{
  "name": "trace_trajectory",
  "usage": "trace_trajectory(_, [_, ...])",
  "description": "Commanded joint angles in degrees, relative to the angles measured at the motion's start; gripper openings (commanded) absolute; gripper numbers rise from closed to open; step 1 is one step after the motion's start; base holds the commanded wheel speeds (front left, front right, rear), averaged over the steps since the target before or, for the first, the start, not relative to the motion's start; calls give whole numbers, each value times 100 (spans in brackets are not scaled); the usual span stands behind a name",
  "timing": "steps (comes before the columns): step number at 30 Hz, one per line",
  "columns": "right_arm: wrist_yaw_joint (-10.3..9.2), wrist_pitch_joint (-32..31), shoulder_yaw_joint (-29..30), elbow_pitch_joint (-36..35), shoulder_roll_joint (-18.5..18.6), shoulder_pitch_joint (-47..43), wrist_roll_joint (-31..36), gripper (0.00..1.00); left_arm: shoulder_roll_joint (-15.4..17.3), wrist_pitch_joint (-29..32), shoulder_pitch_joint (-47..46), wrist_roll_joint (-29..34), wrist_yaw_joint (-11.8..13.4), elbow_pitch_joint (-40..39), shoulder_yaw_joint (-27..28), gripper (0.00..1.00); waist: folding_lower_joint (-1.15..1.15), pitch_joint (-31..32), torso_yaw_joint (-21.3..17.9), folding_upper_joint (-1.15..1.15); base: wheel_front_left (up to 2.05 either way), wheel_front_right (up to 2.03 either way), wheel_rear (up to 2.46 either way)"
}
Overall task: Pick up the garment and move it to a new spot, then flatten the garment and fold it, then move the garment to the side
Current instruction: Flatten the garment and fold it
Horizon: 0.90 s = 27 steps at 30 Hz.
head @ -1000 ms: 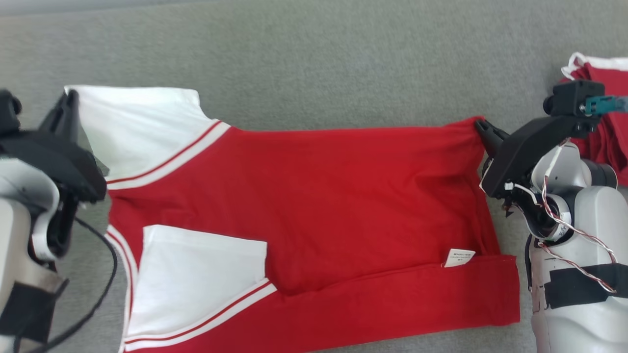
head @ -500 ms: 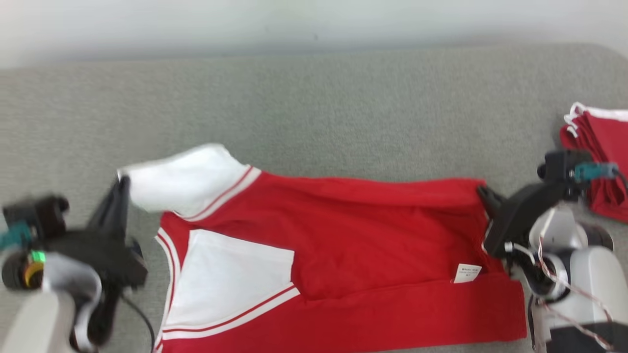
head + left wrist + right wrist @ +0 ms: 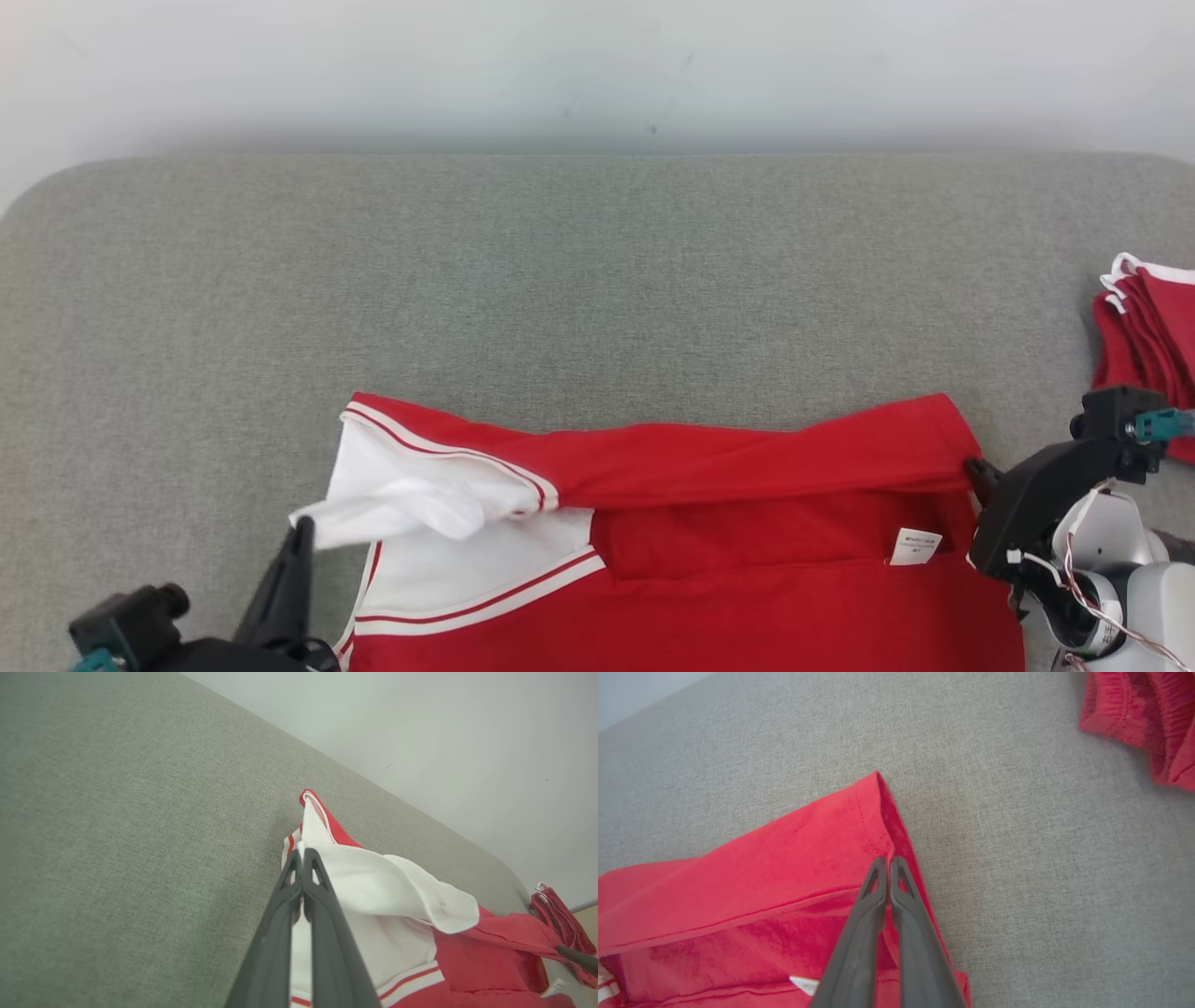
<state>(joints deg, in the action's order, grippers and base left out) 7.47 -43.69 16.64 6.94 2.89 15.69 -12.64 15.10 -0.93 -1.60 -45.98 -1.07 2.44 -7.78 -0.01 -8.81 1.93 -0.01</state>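
- Head view: red fabric garment with white sleeves and striped trim [image 3: 747,448] lies at the near edge of the grey woven fabric surface [image 3: 560,280]. Its far edge is doubled back over the body as a long red flap. At the lower left, the left gripper [image 3: 301,530] has its fingers pressed together on the tip of a white sleeve [image 3: 411,504]. At the right, the right gripper [image 3: 974,465] pinches the red hem corner. A small white label [image 3: 915,546] shows near that corner. A stack of folded red cloth [image 3: 1153,327] sits apart at the far right edge.
- Left wrist view: the left gripper [image 3: 301,853] has its two dark fingers meeting on the white sleeve's edge. The sleeve is raised and droops to the right above the red body.
- Right wrist view: the right gripper [image 3: 888,861] is clamped on the hem at the flap's corner. The red stack lies well apart at the upper right.
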Motion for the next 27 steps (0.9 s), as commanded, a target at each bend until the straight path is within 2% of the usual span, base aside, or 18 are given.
trace_trajectory(1, [4,-15,58,38,-4,-129,13,0,-73,-33,139,2,-36,22,-78,0,1,43,76,1,0,0,0])
trace_trajectory(9, [4,-196,171,-12,-4,-491,11,0,-210,-66,424,-34,25,275,-213,0,1,129,94,1,0,0,0])
trace_trajectory(20, [4,-226,59,112,-1,-703,-71,0,-203,-12,516,-4,84,683,-286,0,1,194,39,1,0,0,0])
trace_trajectory(21, [4,-258,51,137,-2,-738,-59,38,-182,-33,516,39,110,718,-292,0,1,199,35,1,0,0,0])
trace_trajectory(22, [3,-239,55,138,-3,-765,-40,100,-166,-65,509,72,120,743,-299,25,1,203,34,1,0,0,0])
trace_trajectory(23, [4,-225,64,135,-3,-780,-33,100,-168,-58,509,82,148,781,-308,100,1,212,35,1,0,0,0])
trace_trajectory(27, [4,19,164,31,-3,-857,-178,100,-72,-244,507,334,253,907,-323,100,1,276,47,1,0,0,0])
